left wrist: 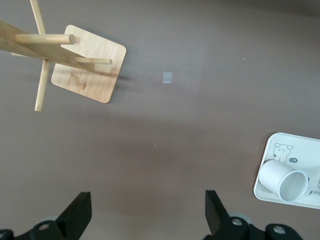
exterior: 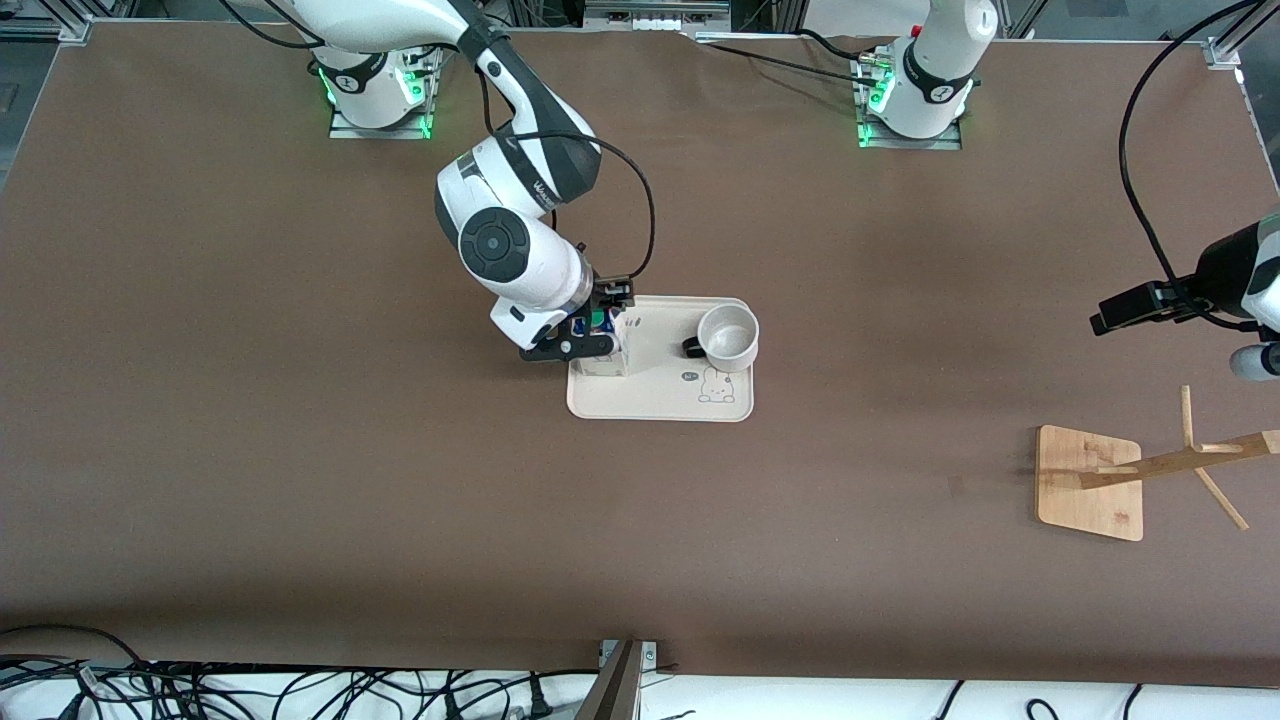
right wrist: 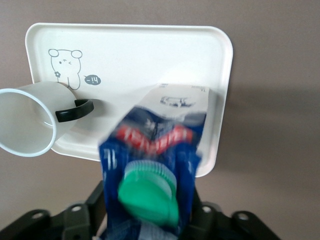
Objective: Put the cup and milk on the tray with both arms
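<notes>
Brown counter [exterior: 300, 480], matte, cables along the edge nearest the front camera. Working from that edge toward the bases:

Rack [exterior: 1090, 482] sits nearest the camera, at the left arm's end, well apart from the tray. Not part of your job; it only limits where the left arm can swing.

Tray [exterior: 660, 400] lies mid-counter. Both task items are already on it. Cup [exterior: 728, 338] stands upright toward the left arm's end of the tray, handle turned toward the milk, which leaves the other half free. Milk [exterior: 612, 352] stands at the right arm's end of the tray, close to the edge. It was likely set there because that is the right arm's shortest reach.

Right end effector [exterior: 590, 335] is at the milk's top, fingers on either side of the gable. From the wrist view you cannot tell whether they pinch the carton or have let go, so treat the release as unconfirmed. The carton is tall, with a narrow foot, and could tip if you lift crooked.

Left end effector [left wrist: 147, 215] moves over bare counter near the rack, fingers spread wide, holding nothing. It seems clear of the tray.
</notes>
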Available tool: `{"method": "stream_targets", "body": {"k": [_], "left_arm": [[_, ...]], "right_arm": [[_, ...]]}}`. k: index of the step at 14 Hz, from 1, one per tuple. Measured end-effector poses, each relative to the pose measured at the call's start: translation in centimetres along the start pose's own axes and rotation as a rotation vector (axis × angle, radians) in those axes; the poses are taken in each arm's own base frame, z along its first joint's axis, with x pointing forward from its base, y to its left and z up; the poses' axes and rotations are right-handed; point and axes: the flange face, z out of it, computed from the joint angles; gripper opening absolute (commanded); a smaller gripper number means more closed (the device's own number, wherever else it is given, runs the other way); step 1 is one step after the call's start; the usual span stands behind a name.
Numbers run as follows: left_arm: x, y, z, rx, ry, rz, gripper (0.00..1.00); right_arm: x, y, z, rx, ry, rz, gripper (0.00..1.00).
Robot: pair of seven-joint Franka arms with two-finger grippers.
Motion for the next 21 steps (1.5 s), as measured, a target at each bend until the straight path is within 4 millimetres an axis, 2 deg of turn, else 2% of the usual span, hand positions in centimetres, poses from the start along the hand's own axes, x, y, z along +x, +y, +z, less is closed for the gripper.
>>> {"method": "stream_targets", "body": {"k": [2,3,6,8,10,12,14,15,17,18,19,21], "left_arm": [[0.0,0.2,0.1,0.007,0.002,0.003,1.00],[-0.4,1.2,-0.1,0.020,0.004,0.021,1.00],[-4.2,5.6,-1.3,0.104,-0.025,0.109,1.00],[-6.0,7.3,-2.1,0.121,-0.021,0.139,1.00],[-6.3,7.1,-2.5,0.120,-0.017,0.137,1.00],[-6.2,6.7,-2.4,0.120,-0.018,0.128,1.00],[-6.0,6.1,-2.7,0.110,-0.012,0.116,1.00],[-6.0,5.5,-3.1,0.092,-0.005,0.103,1.00],[-5.9,3.4,-4.1,0.011,-0.002,0.059,1.00],[-5.7,2.0,-4.4,-0.031,-0.003,0.048,1.00],[-5.5,0.6,-4.5,-0.050,-0.001,0.068,1.00],[-5.2,-0.7,-4.6,-0.058,0.006,0.151,1.00]], "right_arm": [[-0.1,-0.1,-2.1,0.006,0.016,-0.002,1.00],[-0.3,0.1,-3.7,0.005,0.025,-0.004,1.00],[-1.5,0.6,-9.5,-0.082,0.109,-0.061,1.00],[-2.9,1.3,-13.8,-0.207,0.185,-0.119,1.00],[-4.4,2.7,-17.7,-0.324,0.230,-0.149,1.00],[-5.0,4.8,-20.7,-0.361,0.238,-0.121,1.00],[-4.4,7.9,-22.7,-0.379,0.229,-0.095,1.00],[-4.2,9.7,-23.1,-0.395,0.191,-0.085,1.00],[-3.9,12.9,-23.9,-0.358,0.118,-0.032,1.00],[-3.9,15.0,-25.1,-0.328,0.100,0.009,1.00],[-3.8,17.8,-26.8,-0.307,0.090,0.053,1.00],[-3.4,25.9,-30.7,-0.265,0.104,0.113,1.00]]}}
